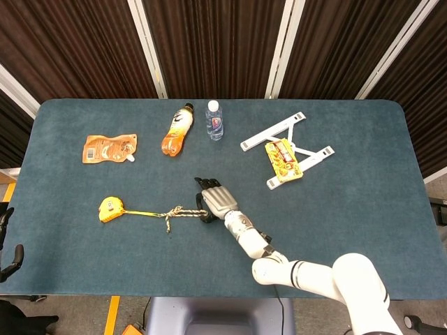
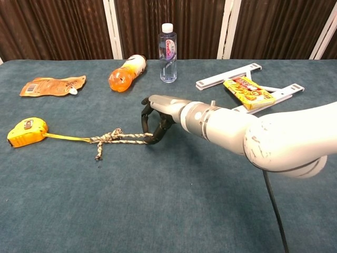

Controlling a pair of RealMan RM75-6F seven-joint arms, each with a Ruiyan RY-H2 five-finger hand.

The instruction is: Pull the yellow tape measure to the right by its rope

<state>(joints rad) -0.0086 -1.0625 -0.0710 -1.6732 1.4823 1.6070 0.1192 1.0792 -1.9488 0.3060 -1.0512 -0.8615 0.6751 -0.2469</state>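
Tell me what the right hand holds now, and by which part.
The right hand closes its fingers on the rope at its free right end, far from the yellow tape measure.

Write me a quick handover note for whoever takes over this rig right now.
Right hand: at the rope's right end, fingers curled around it; a firm grip can't be confirmed.
Left hand: barely visible at the head view's lower left edge, holding nothing.
Yellow tape measure: at the table's left, tape out to the knotted rope.
Done: reach to the rope end.
Left: confirm the grip, then pull right.
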